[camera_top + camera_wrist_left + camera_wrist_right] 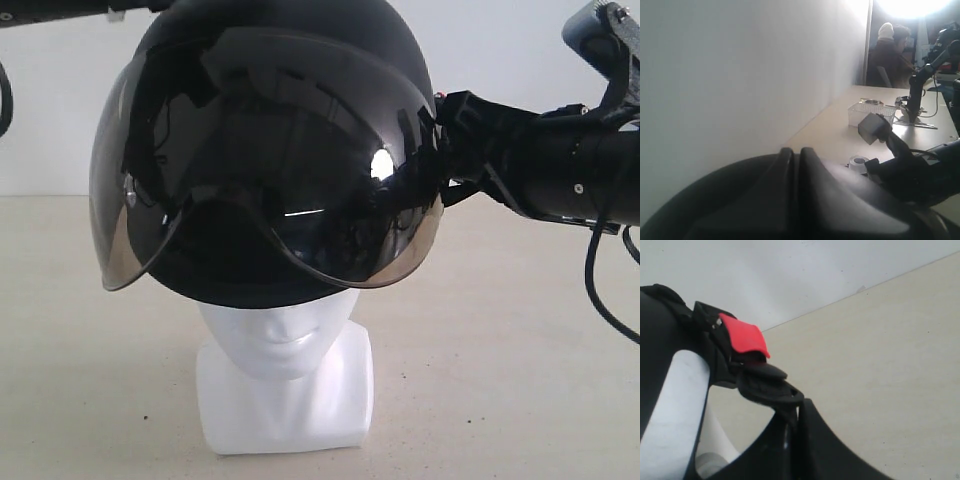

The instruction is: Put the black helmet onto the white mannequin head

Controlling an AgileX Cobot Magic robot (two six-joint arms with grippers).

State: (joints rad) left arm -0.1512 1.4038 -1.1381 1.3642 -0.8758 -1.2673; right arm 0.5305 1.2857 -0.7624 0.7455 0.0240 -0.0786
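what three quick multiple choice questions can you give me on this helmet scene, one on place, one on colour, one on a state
1. Where is the helmet?
A. lying on the table beside the head
B. over the top of the head
C. behind the head, on its side

2. What colour is the tab on the helmet's strap?
A. red
B. green
C. yellow

3. How is the right gripper?
A. wide open
B. shut
C. out of every view

Answers:
1 B: the helmet covers the head down to the nose.
2 A: the tab on the strap is bright red.
3 B: the right gripper is pinched together on the strap.
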